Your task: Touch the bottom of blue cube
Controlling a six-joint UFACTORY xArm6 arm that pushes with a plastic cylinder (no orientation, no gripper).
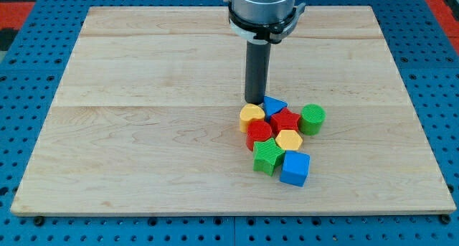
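Observation:
The blue cube [295, 168] lies at the lower right of a tight cluster of blocks on the wooden board [143, 131]. My tip [254, 102] stands at the cluster's top edge, just above the yellow heart-shaped block [252, 117] and left of the blue triangular block [274, 105]. The tip is well above the blue cube in the view, with the rest of the cluster between them. The cube's bottom side faces the board's lower edge and nothing touches it.
The cluster also holds a red star-shaped block [285, 120], a green round block [312, 120], a red block [259, 134], a yellow hexagonal block [288, 140] and a green block [267, 157] touching the blue cube's left side.

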